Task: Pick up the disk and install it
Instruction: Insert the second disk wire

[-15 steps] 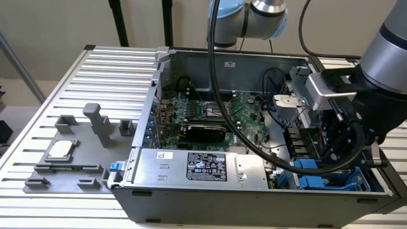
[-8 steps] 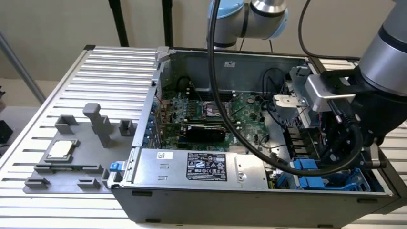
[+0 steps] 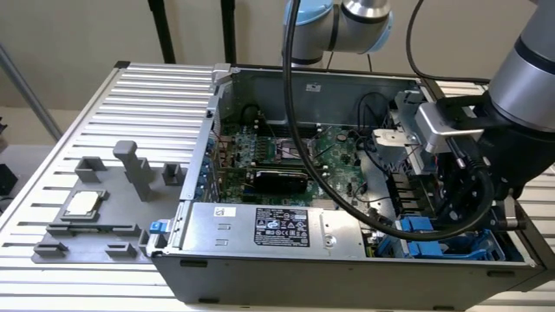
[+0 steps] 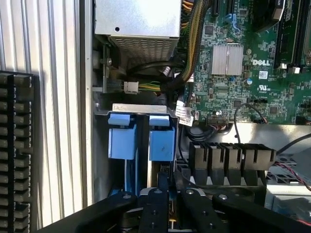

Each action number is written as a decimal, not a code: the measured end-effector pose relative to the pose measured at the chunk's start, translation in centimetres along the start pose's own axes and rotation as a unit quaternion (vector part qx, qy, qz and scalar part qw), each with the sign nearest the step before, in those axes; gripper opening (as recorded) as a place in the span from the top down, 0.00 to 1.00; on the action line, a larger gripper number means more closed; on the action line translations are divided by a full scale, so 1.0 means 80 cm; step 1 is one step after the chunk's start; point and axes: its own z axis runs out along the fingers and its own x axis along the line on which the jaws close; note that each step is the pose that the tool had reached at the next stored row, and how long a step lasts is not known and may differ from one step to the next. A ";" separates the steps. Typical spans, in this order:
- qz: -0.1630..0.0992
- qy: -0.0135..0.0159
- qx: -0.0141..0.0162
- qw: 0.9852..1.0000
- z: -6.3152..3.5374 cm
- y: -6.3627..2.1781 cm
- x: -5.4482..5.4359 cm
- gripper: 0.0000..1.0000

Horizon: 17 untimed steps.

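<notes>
An open Dell computer case (image 3: 364, 273) stands on a slatted metal worktop (image 3: 147, 97), with the robot arm (image 3: 529, 97) reaching down into the case's end toward the exterior view's right, above the blue drive bays (image 3: 433, 237). In the wrist view, the black pincer (image 4: 164, 194) sits directly over the bays, its fingers (image 4: 153, 204) drawn close together around the upper edge of the disk (image 4: 162, 145), which stands on edge in the bay nearer the motherboard (image 4: 243, 63); whether the fingers actually press on it cannot be told. A second blue carrier (image 4: 121, 141) occupies the neighbouring bay, just beside the disk and nearer the case wall. The power supply (image 3: 269, 227) lies along the case's near side in the exterior view. On the worktop, right beside the case toward the exterior view's left, a grey fixture plate (image 3: 95, 221) carries a small square processor chip (image 3: 84, 203).
</notes>
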 end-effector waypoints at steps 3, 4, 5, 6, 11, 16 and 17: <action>0.000 0.000 0.000 1.000 0.000 0.000 0.000 0.00; 0.000 0.000 0.000 1.000 0.000 0.000 0.000 0.00; 0.000 0.000 0.000 1.000 -0.001 0.000 0.000 0.00; 0.000 0.000 0.000 1.000 -0.002 0.000 0.000 0.00; 0.000 -0.001 0.000 1.000 -0.016 0.000 0.000 0.00; 0.000 -0.001 0.000 1.000 -0.022 0.008 0.000 0.00; 0.000 -0.001 0.000 1.000 -0.023 0.011 0.000 0.00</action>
